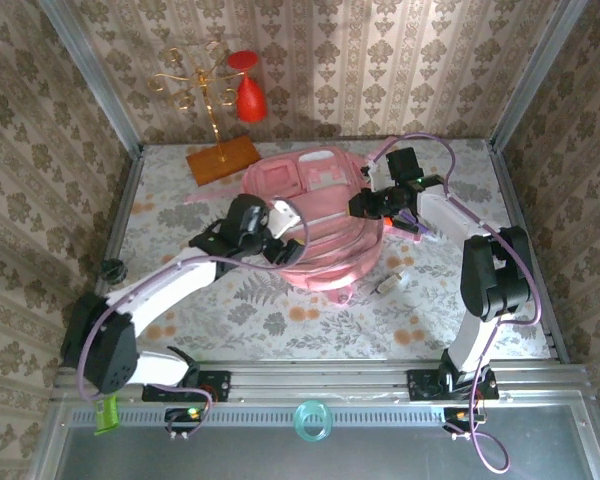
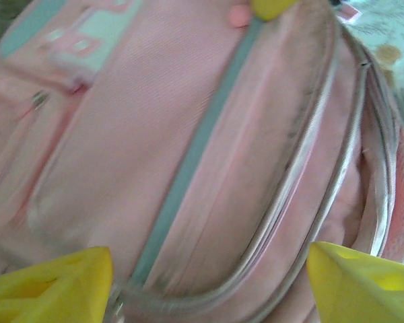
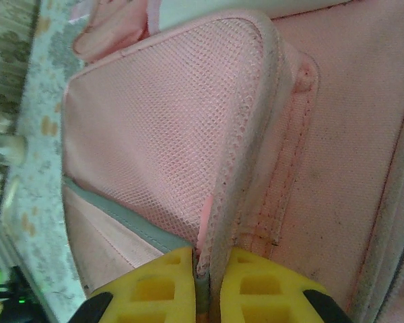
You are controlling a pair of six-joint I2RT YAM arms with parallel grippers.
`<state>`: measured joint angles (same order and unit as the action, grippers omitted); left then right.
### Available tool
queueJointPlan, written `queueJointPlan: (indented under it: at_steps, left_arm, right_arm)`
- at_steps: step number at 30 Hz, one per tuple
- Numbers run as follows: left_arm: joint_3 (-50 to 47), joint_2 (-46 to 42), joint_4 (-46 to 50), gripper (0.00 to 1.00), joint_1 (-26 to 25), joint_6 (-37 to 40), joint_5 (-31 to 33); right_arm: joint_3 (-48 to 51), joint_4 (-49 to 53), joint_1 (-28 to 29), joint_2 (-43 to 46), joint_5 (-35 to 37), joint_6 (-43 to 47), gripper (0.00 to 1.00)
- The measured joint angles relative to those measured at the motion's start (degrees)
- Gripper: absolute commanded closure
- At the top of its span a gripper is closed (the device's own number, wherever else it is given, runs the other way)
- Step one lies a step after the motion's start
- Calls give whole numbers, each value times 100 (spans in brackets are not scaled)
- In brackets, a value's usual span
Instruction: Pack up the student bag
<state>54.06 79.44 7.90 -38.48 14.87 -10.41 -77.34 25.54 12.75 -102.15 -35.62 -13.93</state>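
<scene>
Between papered walls (image 1: 380, 60), student bag (image 1: 330, 250) tops floral table (image 1: 280, 320).

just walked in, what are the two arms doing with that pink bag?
Both arms are at the student bag, which lies mid-table. The right gripper is pinched shut on the rim of the bag's mesh side pocket. The left gripper hovers over a zipper on the bag with its jaws wide apart, holding nothing. Whether anything is packed inside, I cannot tell.

Left hand (image 2: 212, 282) spread wide over student bag (image 2: 121, 134).
</scene>
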Motion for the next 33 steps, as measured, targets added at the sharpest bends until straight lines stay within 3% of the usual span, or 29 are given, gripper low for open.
queueJointPlan:
  at_steps: [8,14,18,21,23,26,29,33]
  left_arm:
    - [931,1292,-63,25,-282,1082,-214]
    - [1224,1606,-20,42,-275,1355,-2]
    - [1311,1674,74,66,-293,1499,105]
    - [1311,1674,114,99,-313,1502,116]
    - [1311,1674,144,100,-323,1488,98]
    - [1314,1657,238,100,-306,1397,192]
    - [1314,1543,372,100,-251,1147,354]
    - [1274,1102,540,100,2,592,538]
  right_arm:
    - [26,-195,4,22,-299,-433,100]
    - [37,-229,4,22,-341,-450,100]
    - [37,-245,4,22,-341,-446,100]
    - [37,-264,4,22,-341,-448,86]
    - [37,-264,4,24,-293,-459,77]
    - [157,-199,11,199,94,-435,55]
    - [442,-87,0,706,828,-350,45]
    - [636,22,-63,1250,2218,-63,38]
